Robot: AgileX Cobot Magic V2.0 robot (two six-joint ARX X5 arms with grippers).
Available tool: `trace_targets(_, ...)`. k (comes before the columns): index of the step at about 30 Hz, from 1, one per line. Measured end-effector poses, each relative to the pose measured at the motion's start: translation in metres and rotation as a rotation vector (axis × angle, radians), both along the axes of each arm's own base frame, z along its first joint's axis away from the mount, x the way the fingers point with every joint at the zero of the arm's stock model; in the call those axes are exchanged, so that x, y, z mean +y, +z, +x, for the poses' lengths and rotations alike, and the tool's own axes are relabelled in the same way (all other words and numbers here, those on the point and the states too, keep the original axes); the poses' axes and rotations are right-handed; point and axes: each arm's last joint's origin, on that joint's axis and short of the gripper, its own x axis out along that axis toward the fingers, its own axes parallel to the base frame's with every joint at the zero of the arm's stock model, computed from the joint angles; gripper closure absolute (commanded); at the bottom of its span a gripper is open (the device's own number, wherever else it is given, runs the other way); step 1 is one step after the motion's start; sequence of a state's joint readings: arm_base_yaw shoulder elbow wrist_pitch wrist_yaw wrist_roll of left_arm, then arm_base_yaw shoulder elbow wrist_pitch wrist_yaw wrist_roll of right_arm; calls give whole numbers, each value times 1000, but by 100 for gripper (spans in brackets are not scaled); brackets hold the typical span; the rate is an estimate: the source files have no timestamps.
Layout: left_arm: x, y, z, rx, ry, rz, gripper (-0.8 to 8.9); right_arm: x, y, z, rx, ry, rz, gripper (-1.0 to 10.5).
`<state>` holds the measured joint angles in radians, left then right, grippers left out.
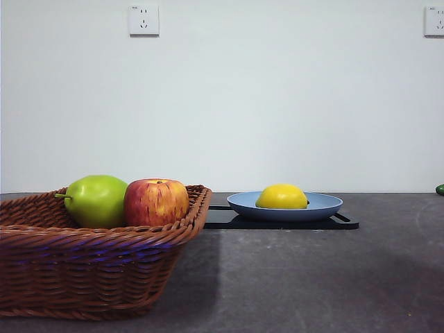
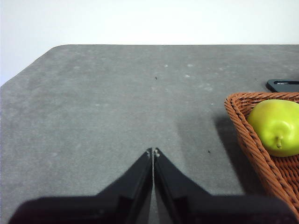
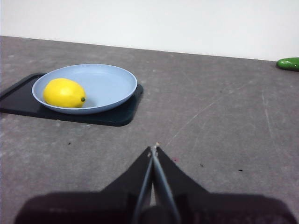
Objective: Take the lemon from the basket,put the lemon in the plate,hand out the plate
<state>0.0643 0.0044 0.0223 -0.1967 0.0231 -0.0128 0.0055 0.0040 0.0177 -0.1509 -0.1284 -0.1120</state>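
The yellow lemon [image 1: 282,197] lies in the blue plate [image 1: 322,206], which rests on a flat black tray [image 1: 347,223] right of the wicker basket [image 1: 90,270]. In the right wrist view the lemon [image 3: 64,93] sits at one side of the plate [image 3: 110,86]. My right gripper [image 3: 154,148] is shut and empty, over bare table short of the plate. My left gripper [image 2: 153,151] is shut and empty, over bare table beside the basket [image 2: 254,144]. Neither arm shows in the front view.
The basket holds a green pear-like fruit [image 1: 97,200] and a red-yellow apple [image 1: 157,202]; the green fruit also shows in the left wrist view [image 2: 278,126]. A small green object [image 3: 289,64] lies at the table's far right [image 1: 440,189].
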Motion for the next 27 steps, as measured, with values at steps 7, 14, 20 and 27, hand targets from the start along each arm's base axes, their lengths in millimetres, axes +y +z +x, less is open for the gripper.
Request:
trace_targets(7, 0, 0, 0, 0, 0, 0, 804, -2, -2, 0, 18, -60, 18, 943)
trace_targets(14, 0, 0, 0, 0, 0, 0, 804, -4, -3, 0, 28, -142, 58, 943)
trace_targets(20, 0, 0, 0, 0, 0, 0, 804, -4, -3, 0, 29, -143, 69, 943)
trace_targets(27, 0, 0, 0, 0, 0, 0, 804, -4, -3, 0, 29, -143, 69, 943)
